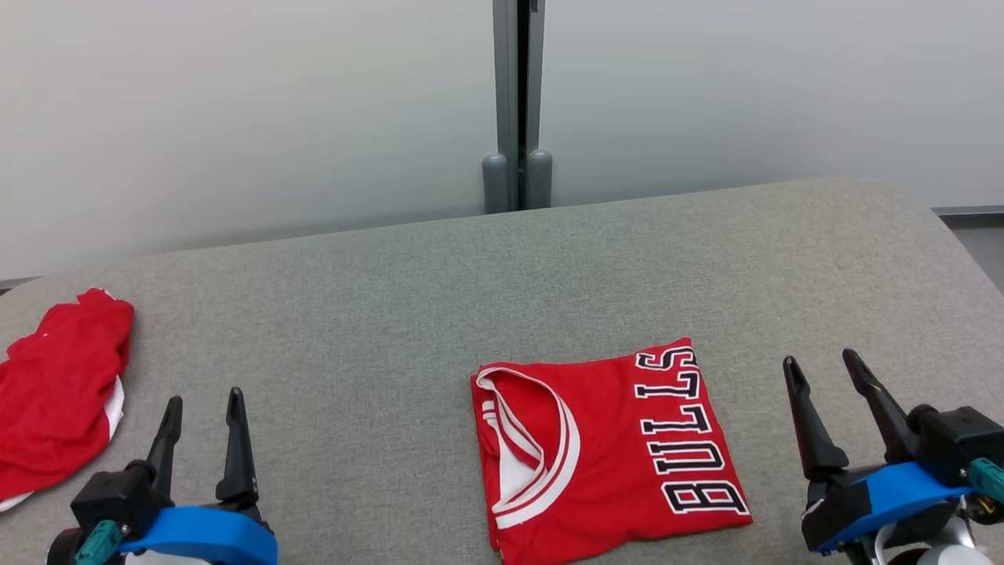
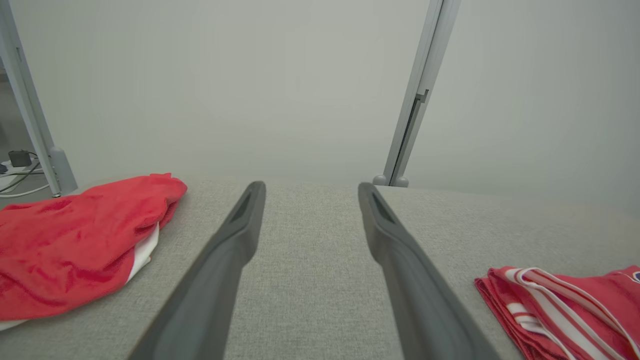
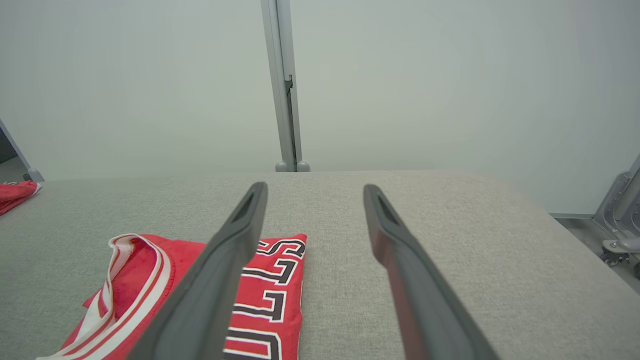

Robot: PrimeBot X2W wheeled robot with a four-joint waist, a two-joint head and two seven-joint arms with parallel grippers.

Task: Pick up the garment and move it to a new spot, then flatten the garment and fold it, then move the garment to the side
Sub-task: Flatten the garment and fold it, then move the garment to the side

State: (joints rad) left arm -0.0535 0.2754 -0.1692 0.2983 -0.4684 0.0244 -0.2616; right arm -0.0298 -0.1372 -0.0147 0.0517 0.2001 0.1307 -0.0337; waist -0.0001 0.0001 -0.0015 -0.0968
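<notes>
The garment (image 1: 608, 449), a red jersey with white trim and black "BULLS" lettering, lies folded into a neat rectangle on the grey table (image 1: 439, 298), near the front centre. It also appears at the lower right of the left wrist view (image 2: 565, 310) and the lower left of the right wrist view (image 3: 195, 285). My right gripper (image 1: 823, 362) hovers open just right of the jersey, touching nothing. At the lower left, my left gripper (image 1: 204, 400) is open and holds nothing, well away from the jersey. Both wrist views show spread jaws (image 2: 310, 187) (image 3: 315, 187) above bare fabric.
A second red and white garment (image 1: 59, 392) lies crumpled at the table's left edge, also in the left wrist view (image 2: 80, 245). A pale wall with a grey post (image 1: 518, 102) stands behind the table. The table's right edge curves off near the right arm.
</notes>
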